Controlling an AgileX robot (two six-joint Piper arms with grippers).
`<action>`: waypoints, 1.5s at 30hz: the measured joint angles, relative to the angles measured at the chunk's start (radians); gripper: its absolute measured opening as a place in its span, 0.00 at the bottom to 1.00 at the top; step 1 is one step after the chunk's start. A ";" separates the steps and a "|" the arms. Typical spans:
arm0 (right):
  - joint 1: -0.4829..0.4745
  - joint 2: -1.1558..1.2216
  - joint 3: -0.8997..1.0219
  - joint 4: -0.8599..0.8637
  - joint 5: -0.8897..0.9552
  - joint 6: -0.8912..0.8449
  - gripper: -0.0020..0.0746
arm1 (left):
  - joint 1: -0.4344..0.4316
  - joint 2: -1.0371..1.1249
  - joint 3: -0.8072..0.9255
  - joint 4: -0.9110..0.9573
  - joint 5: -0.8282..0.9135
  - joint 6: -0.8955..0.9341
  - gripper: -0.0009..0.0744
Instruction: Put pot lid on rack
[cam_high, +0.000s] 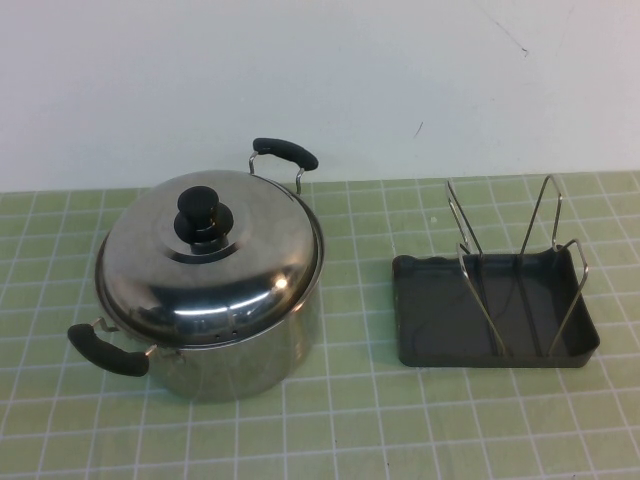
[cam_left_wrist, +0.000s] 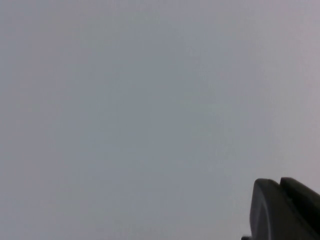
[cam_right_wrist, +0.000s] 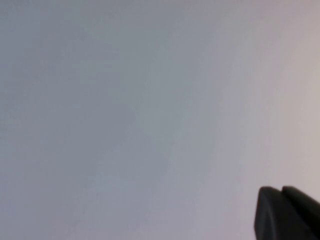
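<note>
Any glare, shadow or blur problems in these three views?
High view: bright highlights on the pot lid, soft shadow beside the rack, all sharp. Left wrist view: blank grey wall, only the shut left gripper in a corner. Right wrist view: the same, right gripper shut.

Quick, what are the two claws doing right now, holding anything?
Left gripper: closed, empty, facing a blank wall, off the table.
Right gripper: closed, empty, likewise away from the table.

One pot (cam_high: 240, 350) — one lid (cam_high: 210, 265) — one rack (cam_high: 495, 310).
</note>
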 joint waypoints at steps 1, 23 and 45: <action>0.000 0.000 -0.007 -0.009 0.034 -0.010 0.02 | 0.000 0.000 -0.019 0.000 0.082 -0.026 0.01; 0.000 0.190 -0.307 -0.030 0.709 -0.051 0.02 | 0.000 0.615 -0.453 0.075 0.177 -0.094 0.16; 0.000 0.199 -0.307 0.004 0.797 -0.051 0.02 | -0.147 1.440 -0.724 0.544 -0.095 -0.300 0.91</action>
